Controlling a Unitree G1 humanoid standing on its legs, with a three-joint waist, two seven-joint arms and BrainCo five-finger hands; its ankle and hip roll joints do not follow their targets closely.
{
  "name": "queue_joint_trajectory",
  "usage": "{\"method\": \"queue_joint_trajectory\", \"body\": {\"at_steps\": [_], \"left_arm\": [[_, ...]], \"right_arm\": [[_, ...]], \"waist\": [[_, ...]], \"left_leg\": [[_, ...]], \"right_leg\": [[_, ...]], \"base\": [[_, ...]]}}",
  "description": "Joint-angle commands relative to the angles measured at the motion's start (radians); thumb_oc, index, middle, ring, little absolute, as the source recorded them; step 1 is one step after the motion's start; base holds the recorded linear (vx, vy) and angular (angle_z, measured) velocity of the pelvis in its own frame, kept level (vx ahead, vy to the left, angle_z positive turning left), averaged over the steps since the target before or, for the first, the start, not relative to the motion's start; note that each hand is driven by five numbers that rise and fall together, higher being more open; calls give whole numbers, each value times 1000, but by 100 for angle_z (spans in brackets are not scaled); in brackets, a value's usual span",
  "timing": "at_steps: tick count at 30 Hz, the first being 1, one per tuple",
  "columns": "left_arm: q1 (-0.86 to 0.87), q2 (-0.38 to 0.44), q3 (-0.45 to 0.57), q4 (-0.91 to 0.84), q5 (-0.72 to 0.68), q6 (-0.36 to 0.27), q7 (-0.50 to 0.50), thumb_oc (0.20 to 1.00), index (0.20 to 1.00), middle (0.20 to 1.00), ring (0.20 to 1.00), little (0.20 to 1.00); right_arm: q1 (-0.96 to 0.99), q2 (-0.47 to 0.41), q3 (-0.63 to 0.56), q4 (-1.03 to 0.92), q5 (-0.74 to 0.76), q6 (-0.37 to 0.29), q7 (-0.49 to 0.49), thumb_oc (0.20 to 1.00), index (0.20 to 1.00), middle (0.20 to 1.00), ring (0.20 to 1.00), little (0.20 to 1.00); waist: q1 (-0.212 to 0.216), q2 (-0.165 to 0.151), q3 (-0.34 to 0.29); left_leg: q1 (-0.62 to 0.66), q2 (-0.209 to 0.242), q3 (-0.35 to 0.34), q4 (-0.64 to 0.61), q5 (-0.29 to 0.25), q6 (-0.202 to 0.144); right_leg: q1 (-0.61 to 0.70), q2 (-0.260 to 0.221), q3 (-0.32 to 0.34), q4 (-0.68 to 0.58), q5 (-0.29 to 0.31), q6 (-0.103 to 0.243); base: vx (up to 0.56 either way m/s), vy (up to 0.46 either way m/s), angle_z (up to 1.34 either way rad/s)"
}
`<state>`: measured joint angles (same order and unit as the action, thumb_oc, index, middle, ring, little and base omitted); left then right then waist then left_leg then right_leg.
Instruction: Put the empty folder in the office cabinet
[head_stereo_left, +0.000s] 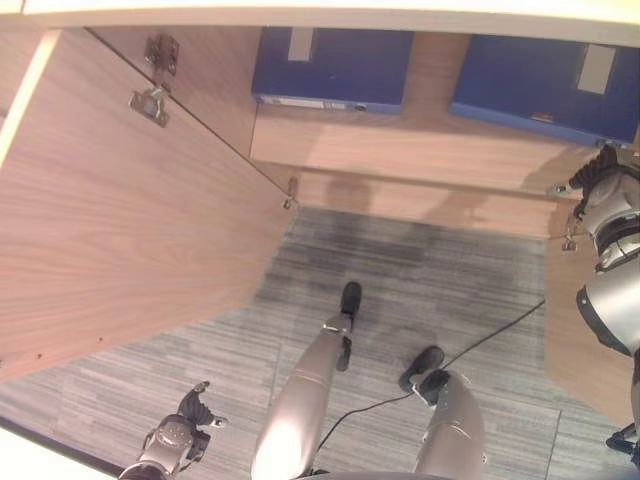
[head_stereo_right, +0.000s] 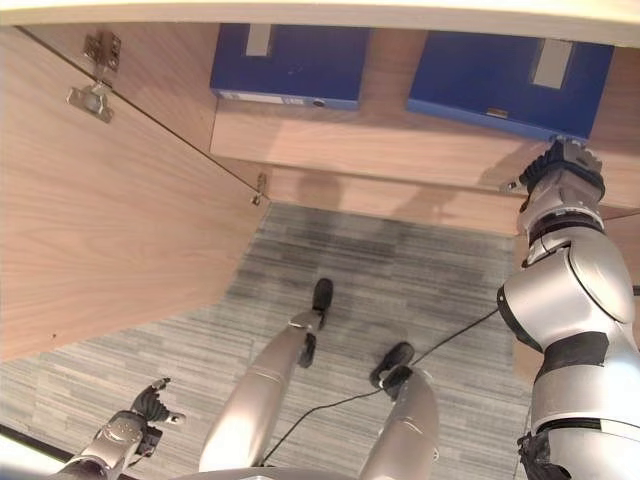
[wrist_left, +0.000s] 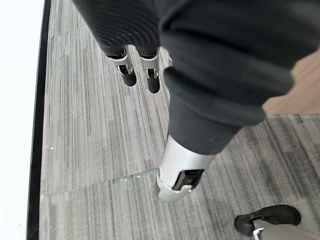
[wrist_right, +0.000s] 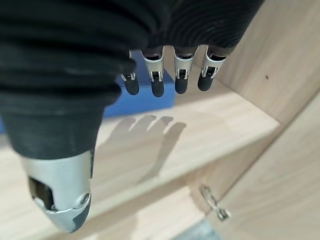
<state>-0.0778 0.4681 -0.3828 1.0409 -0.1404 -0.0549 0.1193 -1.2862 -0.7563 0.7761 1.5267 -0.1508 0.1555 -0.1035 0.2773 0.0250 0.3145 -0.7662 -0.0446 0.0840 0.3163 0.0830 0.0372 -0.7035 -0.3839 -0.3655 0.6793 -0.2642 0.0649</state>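
Note:
Two blue folders lie flat on the cabinet shelf (head_stereo_left: 420, 150), one on the left (head_stereo_left: 330, 65) and one on the right (head_stereo_left: 550, 85). My right hand (head_stereo_right: 560, 168) hovers over the shelf's front edge, just in front of the right folder and apart from it. In the right wrist view its fingers (wrist_right: 165, 82) hang straight and hold nothing, with the blue folder (wrist_right: 150, 100) past them. My left hand (head_stereo_left: 195, 412) hangs low over the carpet at the lower left, its fingers (wrist_left: 140, 75) relaxed and empty.
The cabinet's left door (head_stereo_left: 120, 220) stands wide open, hinges (head_stereo_left: 150, 100) showing. A wooden panel (head_stereo_left: 575, 340) stands on the right by my right arm. Grey striped carpet (head_stereo_left: 420, 280) covers the floor in front of the cabinet.

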Motion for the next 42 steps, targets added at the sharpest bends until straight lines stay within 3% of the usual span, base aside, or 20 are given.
{"method": "queue_joint_trajectory", "body": {"at_steps": [1, 6, 12, 14, 15, 17, 20, 23, 25, 28, 31, 33, 35, 38, 40, 41, 42], "left_arm": [[-30, -19, 21, 102, 26, 3, 5, 1000, 1000, 1000, 1000, 1000], [-50, -25, 33, 120, 34, 3, 4, 1000, 1000, 1000, 1000, 1000], [-35, -51, 58, 167, 49, 12, -7, 1000, 1000, 1000, 1000, 1000], [-23, -56, 71, 174, 51, 15, -9, 1000, 1000, 1000, 1000, 1000], [-25, -63, 86, 183, 49, 19, -6, 1000, 1000, 1000, 1000, 1000], [-23, -70, 93, 191, 54, 23, -3, 1000, 1000, 1000, 1000, 1000], [0, -86, 86, 192, 65, 28, -6, 1000, 1000, 1000, 1000, 1000], [55, -106, 82, 192, 102, 39, -22, 1000, 1000, 1000, 1000, 1000], [99, -116, 90, 196, 132, 42, -36, 1000, 1000, 1000, 1000, 1000], [115, -123, 98, 205, 145, 42, -38, 1000, 1000, 1000, 1000, 1000], [138, -135, 116, 238, 158, 48, -41, 1000, 1000, 1000, 1000, 1000], [162, -144, 134, 259, 186, 52, -41, 1000, 1000, 1000, 1000, 1000], [168, -146, 142, 266, 187, 50, -40, 1000, 1000, 1000, 1000, 1000], [175, -145, 166, 272, 174, 47, -42, 1000, 1000, 1000, 1000, 1000], [169, -148, 166, 272, 175, 49, -43, 1000, 1000, 1000, 1000, 1000], [155, -147, 153, 271, 190, 51, -41, 1000, 1000, 1000, 1000, 1000], [155, -147, 153, 272, 190, 51, -41, 1000, 1000, 1000, 1000, 1000]], "right_arm": [[-14, -6, 54, -34, -42, -9, 2, 1000, 1000, 1000, 1000, 1000], [32, 46, 12, -73, -36, -15, -7, 1000, 1000, 1000, 1000, 1000], [126, 145, -85, -95, 50, -39, -10, 1000, 1000, 1000, 1000, 1000], [144, 181, -101, -105, 62, -45, -17, 1000, 1000, 1000, 1000, 1000], [154, 213, -112, -111, 66, -49, -14, 1000, 1000, 1000, 1000, 1000], [167, 229, -131, -110, 79, -47, -6, 1000, 1000, 1000, 1000, 1000], [203, 235, -155, -100, 86, -46, -1, 1000, 1000, 1000, 1000, 1000], [278, 230, -185, -77, 76, -43, 16, 1000, 1000, 1000, 1000, 1000], [343, 226, -205, -68, 57, -49, 26, 1000, 1000, 1000, 1000, 1000], [380, 231, -214, -75, 50, -53, 30, 1000, 1000, 1000, 1000, 1000], [429, 248, -218, -92, 40, -59, 43, 1000, 1000, 1000, 1000, 1000], [477, 264, -212, -94, 9, -58, 60, 1000, 1000, 1000, 1000, 1000], [497, 269, -214, -86, -12, -56, 68, 1000, 1000, 1000, 1000, 1000], [544, 282, -224, -74, -50, -51, 85, 1000, 1000, 1000, 1000, 1000], [566, 290, -229, -70, -69, -49, 93, 1000, 1000, 1000, 1000, 1000], [572, 299, -224, -77, -84, -44, 104, 1000, 1000, 1000, 1000, 1000], [572, 299, -224, -77, -84, -43, 104, 1000, 1000, 1000, 1000, 1000]], "waist": [[-6, 35, -6], [-27, 30, -17], [-49, -2, -47], [-48, -13, -29], [-41, -26, -17], [-27, -31, -11], [-16, -34, -26], [-2, -43, -69], [17, -23, -96], [21, -10, -106], [6, -1, -147], [11, -5, -200], [13, -13, -214], [26, -31, -254], [28, -37, -270], [14, -33, -260], [15, -34, -259]], "left_leg": [[105, 17, 30, -50, -93, -10], [226, 31, 25, -135, -57, -34], [394, 81, 20, -250, -5, -72], [423, 107, 19, -195, -16, -87], [423, 126, 1, -96, -11, -97], [397, 132, -42, 37, 48, -114], [389, 123, -75, 66, 87, -123], [404, 110, -52, -51, 90, -124], [419, 91, -42, -245, 165, -146], [431, 85, -38, -341, 209, -161], [466, 96, -34, -396, 196, -149], [482, 105, 0, -404, 190, -127], [498, 99, 13, -403, 175, -117], [548, 67, 44, -396, 116, -75], [593, 32, 52, -398, 72, -45], [636, -9, 46, -400, 34, -11], [636, -10, 47, -400, 33, -10]], "right_leg": [[99, 52, -25, -194, 132, -16], [225, 89, -47, -294, 151, -9], [413, 173, -68, -460, 170, 1], [493, 202, -61, -507, 159, -11], [551, 221, -47, -523, 138, -37], [604, 240, -42, -530, 118, -61], [648, 251, -58, -546, 105, -67], [712, 268, -75, -582, 98, -54], [781, 302, -68, -613, 89, -40], [819, 321, -55, -628, 81, -34], [842, 343, -37, -651, 77, -15], [862, 330, -33, -692, 109, 11], [878, 309, -28, -699, 116, 28], [897, 235, -17, -672, 130, 67], [884, 165, -15, -578, 144, 93], [834, 86, -1, -416, 216, 107], [832, 84, 1, -413, 214, 108]], "base": [[72, -21, -14], [57, -82, -15], [64, -150, -6], [25, -242, -10], [23, -250, -11], [7, -164, -18], [73, -97, -13], [197, -38, 1], [295, 23, 9], [198, 42, 7], [209, 127, -42], [295, 273, -75], [235, 172, -44], [311, 255, -30], [316, 355, -41], [202, 319, -16], [207, 372, -5]]}}
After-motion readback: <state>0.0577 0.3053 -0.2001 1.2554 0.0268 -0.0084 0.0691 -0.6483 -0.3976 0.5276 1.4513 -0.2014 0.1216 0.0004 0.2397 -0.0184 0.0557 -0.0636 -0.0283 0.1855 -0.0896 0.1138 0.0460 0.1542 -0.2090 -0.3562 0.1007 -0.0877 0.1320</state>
